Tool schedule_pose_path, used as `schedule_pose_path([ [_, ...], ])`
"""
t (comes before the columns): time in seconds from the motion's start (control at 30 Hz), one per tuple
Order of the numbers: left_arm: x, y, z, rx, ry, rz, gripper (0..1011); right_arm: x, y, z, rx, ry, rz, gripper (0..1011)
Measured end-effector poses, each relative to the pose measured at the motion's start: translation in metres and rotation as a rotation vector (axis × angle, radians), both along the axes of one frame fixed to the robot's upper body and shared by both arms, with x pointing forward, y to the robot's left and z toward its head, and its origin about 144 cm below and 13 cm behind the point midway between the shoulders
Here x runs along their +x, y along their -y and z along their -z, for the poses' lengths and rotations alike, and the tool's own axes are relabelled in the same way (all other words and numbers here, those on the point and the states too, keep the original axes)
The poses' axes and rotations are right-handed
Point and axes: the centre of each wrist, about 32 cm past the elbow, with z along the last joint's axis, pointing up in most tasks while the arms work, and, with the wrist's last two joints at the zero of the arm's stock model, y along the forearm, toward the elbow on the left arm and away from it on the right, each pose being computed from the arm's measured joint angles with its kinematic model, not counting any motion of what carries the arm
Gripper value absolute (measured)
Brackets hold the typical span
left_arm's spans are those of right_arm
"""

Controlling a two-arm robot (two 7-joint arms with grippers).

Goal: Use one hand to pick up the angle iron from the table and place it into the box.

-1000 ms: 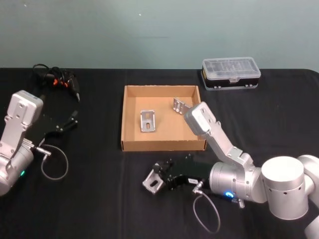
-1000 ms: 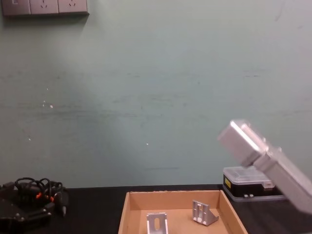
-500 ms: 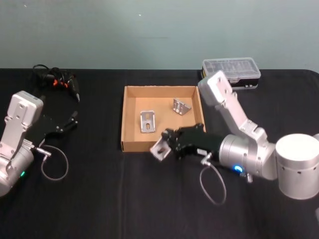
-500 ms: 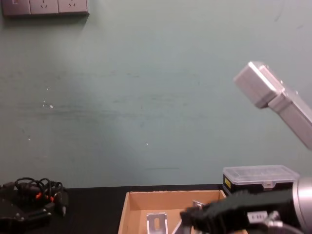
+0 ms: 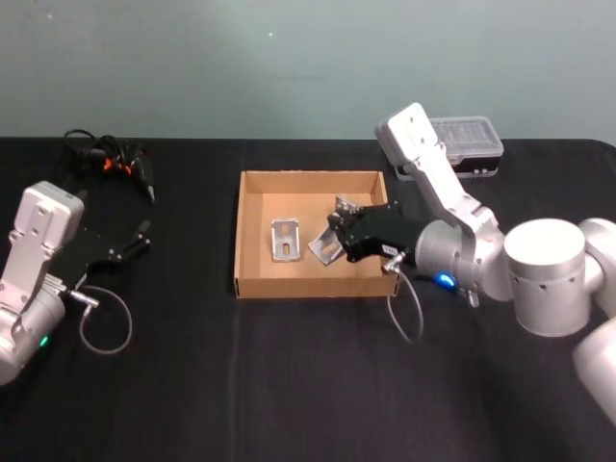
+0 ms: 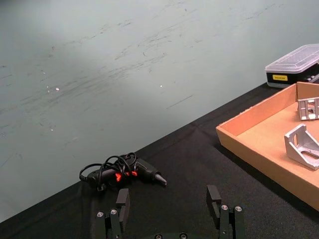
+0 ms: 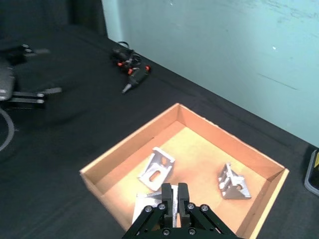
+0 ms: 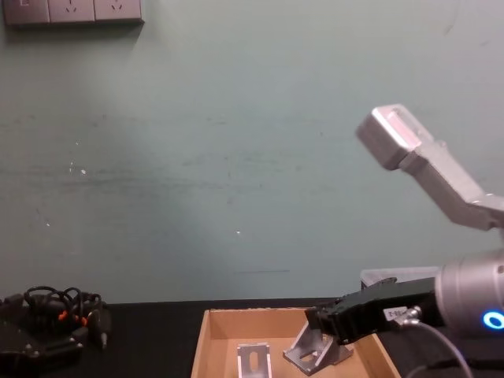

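My right gripper (image 5: pixel 339 241) is shut on a silver angle iron (image 5: pixel 324 246) and holds it over the right half of the tan cardboard box (image 5: pixel 238 231), just above its floor. In the right wrist view the shut fingers (image 7: pixel 170 193) pinch the bracket (image 7: pixel 143 207) above the box's near part. The chest view has the held angle iron (image 8: pixel 309 351) under the black gripper (image 8: pixel 321 327). Two more angle irons lie in the box, one mid-floor (image 5: pixel 286 238) and one at the back right (image 5: pixel 347 204). My left gripper (image 6: pixel 169 209) is parked open over the black table (image 5: pixel 289 385) at the left.
A black case with a clear lid (image 5: pixel 470 146) sits behind the box on the right, partly behind my right arm's silver casing (image 5: pixel 416 144). A black tool with tangled cables (image 5: pixel 108 157) lies at the back left. A cable loop (image 5: pixel 104 322) hangs by the left arm.
My right gripper lifted the angle iron from the table in front of the box and carried it back over the front wall, so it now hangs inside the box. The left arm stayed put.
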Motion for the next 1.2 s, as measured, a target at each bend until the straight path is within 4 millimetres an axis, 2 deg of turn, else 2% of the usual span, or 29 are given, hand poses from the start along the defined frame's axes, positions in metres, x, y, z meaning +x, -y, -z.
schedule_pose_path([
  [0.23, 0.0, 0.0, 0.0, 0.0, 0.0, 0.0, 1011, 0.02, -0.006, 0.009, -0.036, -0.004, 0.023, 79],
  [0.7, 0.0, 0.0, 0.0, 0.0, 0.0, 0.0, 1012, 0.046, -0.011, 0.018, -0.065, -0.012, 0.037, 78],
  [1.2, 0.0, 0.0, 0.0, 0.0, 0.0, 0.0, 1011, 0.066, -0.016, 0.025, -0.067, -0.046, 0.042, 78],
])
